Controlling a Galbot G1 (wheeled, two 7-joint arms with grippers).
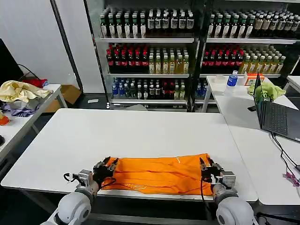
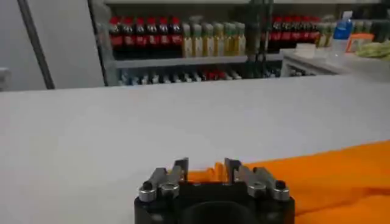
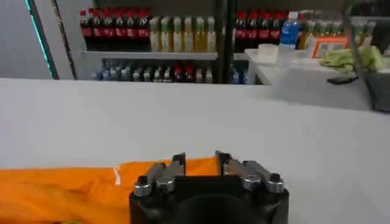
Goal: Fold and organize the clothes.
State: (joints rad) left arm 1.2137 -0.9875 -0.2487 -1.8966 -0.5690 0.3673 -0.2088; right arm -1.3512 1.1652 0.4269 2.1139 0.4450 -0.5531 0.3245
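Orange T-shirt (image 1: 159, 174) is lying already folded into a flat band along the near edge of the white table (image 1: 140, 136), its front hem just short of the edge. Left gripper (image 1: 109, 166) is sitting at the shirt's left end and right gripper (image 1: 205, 169) at its right end; in both wrist views the fingers are standing apart with orange fabric showing in the gap, so both are reading as parted, not clamped on the cloth. Judging from that, the likely failure is an uneven pinch: thin fabric is lying in layers, and one side could be catching only the top ply or nothing, so a lift would be skewing the fold or dragging the stack toward the edge. Cloth this close to the edge could also be sliding off if pulled towards the robot. The fingertips are hovering above the table, but I cannot tell how many layers are under them. Sleeves and collar are tucked out of sight, and each gripper body is blocking the shirt corner beneath it. The yellow cloth heap (image 1: 18, 90) and green cloth (image 1: 268, 90) are sitting well apart on the side tables.
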